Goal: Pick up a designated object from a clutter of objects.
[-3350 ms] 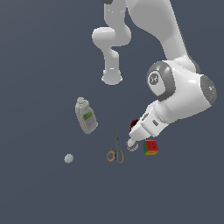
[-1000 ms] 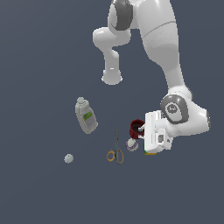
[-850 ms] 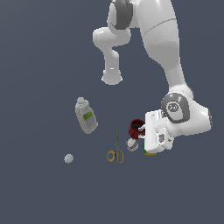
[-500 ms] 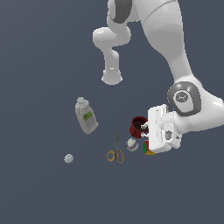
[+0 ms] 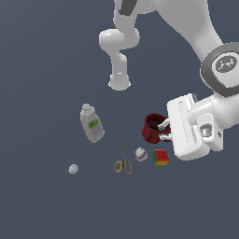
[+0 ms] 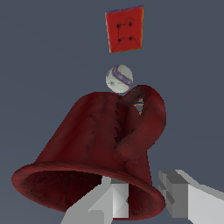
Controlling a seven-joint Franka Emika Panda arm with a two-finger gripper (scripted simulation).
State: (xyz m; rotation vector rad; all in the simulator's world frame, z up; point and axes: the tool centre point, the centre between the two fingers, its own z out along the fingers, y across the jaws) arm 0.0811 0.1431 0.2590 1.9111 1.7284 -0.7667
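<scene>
I have the jaws pinching the mug (image 5: 154, 128) rim, one inside, one outside, just beyond the cube (image 5: 161, 157), so next I'd judge a steady lift clear.

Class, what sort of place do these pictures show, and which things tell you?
Probably a simulated test scene: a featureless grey floor, scattered clutter like scissors and a puzzle cube, and a gripper holding a red mug.
</scene>
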